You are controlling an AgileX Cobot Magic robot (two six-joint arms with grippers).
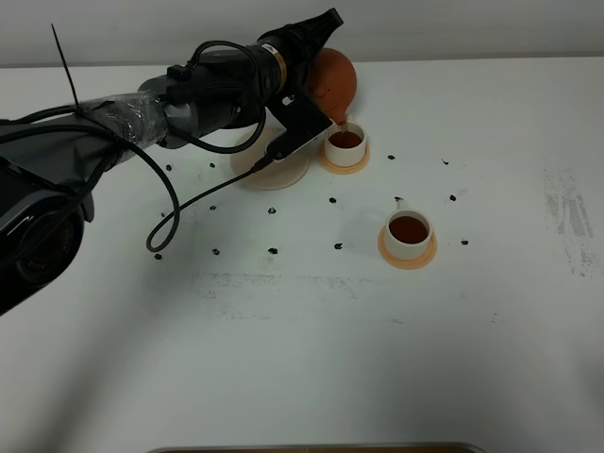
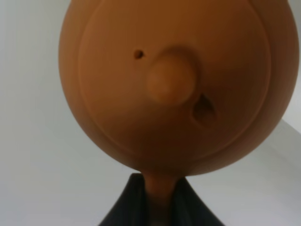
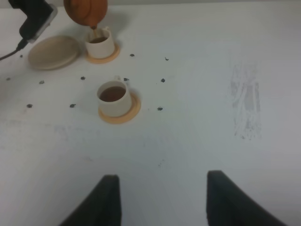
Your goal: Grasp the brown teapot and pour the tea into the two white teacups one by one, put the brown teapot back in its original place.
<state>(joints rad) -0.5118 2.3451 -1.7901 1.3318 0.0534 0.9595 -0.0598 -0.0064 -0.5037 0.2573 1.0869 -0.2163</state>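
Note:
The brown teapot (image 1: pixel 334 81) hangs tilted above the far white teacup (image 1: pixel 345 146), its spout right over the rim, and a thin stream of tea runs into the cup. My left gripper (image 1: pixel 319 45) is shut on the pot's handle. In the left wrist view the teapot's lid and knob (image 2: pixel 170 82) fill the frame, with the left gripper (image 2: pixel 157 190) clamped below. The near teacup (image 1: pixel 409 234) holds dark tea on its orange coaster. The cream saucer (image 1: pixel 281 170) lies bare, partly behind my left wrist. My right gripper (image 3: pixel 162 197) stands open over bare table, well short of the near teacup (image 3: pixel 114 98).
Small black marks dot the white table around the cups. A black cable (image 1: pixel 184 203) trails from the left arm across the table. A scuffed grey patch (image 1: pixel 569 219) lies at the right, and a brown edge (image 1: pixel 311 448) shows at the table's front.

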